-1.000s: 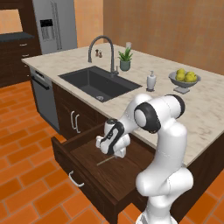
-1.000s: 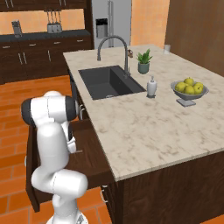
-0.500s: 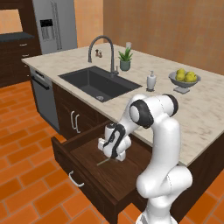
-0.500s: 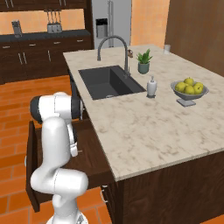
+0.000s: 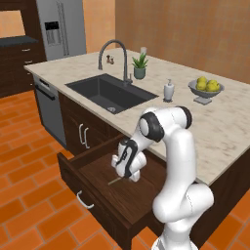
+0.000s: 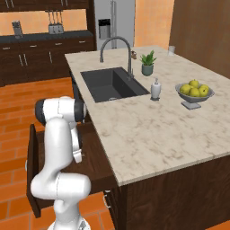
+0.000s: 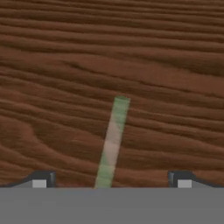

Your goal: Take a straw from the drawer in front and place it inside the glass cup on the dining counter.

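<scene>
Apparently wide-open end effector (image 7: 111, 179) astride the straw (image 7: 112, 142), fingertips (image 7: 43, 179) clear.

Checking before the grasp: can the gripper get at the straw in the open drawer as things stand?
Probably yes. The drawer is pulled out, the gripper hangs open just above its floor, and the straw lies flat between the fingertips with nothing over it.

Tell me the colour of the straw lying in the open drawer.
Pale beige with a greenish tint; the straw shows best in the hand view, against the drawer floor's dark brown wood grain.
</scene>
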### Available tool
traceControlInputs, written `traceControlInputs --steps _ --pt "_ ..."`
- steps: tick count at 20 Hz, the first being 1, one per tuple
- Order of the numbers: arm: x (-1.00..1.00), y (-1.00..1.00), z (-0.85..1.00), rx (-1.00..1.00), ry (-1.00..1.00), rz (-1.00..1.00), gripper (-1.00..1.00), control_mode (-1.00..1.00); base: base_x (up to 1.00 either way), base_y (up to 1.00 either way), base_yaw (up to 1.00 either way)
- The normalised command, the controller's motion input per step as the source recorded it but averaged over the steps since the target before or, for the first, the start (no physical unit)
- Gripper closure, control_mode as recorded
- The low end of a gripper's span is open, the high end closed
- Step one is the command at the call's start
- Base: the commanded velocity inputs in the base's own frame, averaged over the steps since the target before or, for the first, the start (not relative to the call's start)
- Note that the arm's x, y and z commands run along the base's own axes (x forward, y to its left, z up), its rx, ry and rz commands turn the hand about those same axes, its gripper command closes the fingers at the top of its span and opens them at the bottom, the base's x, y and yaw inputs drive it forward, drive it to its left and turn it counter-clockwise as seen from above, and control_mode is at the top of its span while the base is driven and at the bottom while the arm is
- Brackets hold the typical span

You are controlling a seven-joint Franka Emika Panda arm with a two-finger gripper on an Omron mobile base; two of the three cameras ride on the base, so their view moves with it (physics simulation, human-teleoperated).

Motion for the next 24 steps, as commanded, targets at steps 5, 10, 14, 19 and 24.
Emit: traceControlInputs --steps 5,10,14,19,24 --pt "0.09 0.0 -0.23 0.0 0.06 -0.07 -1.0 -1.0 0.0 0.0 0.0" --pt "-0.11 0.0 -0.45 0.0 0.0 -0.05 1.0 -1.0 0.0 0.0 0.0" --pt "-0.46 -0.06 -0.59 0.0 -0.06 -0.03 1.0 -1.0 0.0 0.0 0.0" --pt "-0.34 -0.02 -0.45 0.0 -0.06 -0.05 1.0 -1.0 0.0 0.0 0.0" --pt "-0.1 -0.02 -0.13 0.0 -0.03 -0.06 1.0 -1.0 0.0 0.0 0.0"
